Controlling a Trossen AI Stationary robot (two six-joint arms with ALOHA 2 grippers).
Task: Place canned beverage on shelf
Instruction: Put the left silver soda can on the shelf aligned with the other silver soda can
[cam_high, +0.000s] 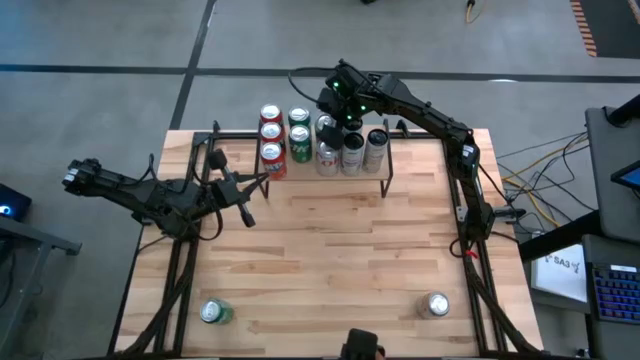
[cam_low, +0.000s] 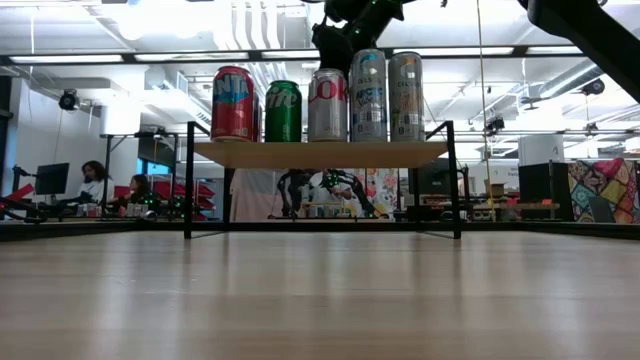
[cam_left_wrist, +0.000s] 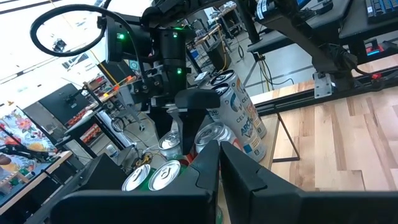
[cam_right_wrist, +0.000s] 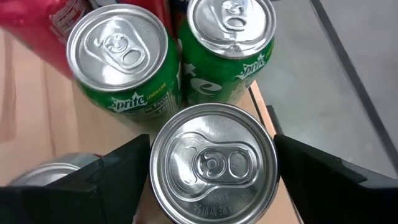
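Right gripper (cam_high: 328, 122) hangs over the far edge of the shelf (cam_high: 380, 172), a small raised light-wood board on thin black metal legs, at the far edge of the wooden table (cam_high: 330, 260). Its jaws are spread wide, one dark finger (cam_right_wrist: 115, 171) on each side of a silver-topped can (cam_right_wrist: 213, 163) standing upright on the shelf; whether the fingers touch the can is not clear. Just beside that can stand two green Sprite cans (cam_right_wrist: 124, 68), and past those some red cans (cam_high: 271, 135) toward the shelf's left end. In the low view the front row reads red can (cam_low: 233, 104), green can (cam_low: 283, 111), silver Coke can (cam_low: 327, 105), then two taller slim cans (cam_low: 387, 96), all upright, close together. The right arm reaches in from the table's right edge. Left gripper (cam_high: 232, 187) is closed, holding nothing, above the table near its left edge, just in front of the shelf's left end. Two more cans stand on the table: a green one (cam_high: 214, 312) near the front left corner, a silver one (cam_high: 437, 304) near the front right corner.
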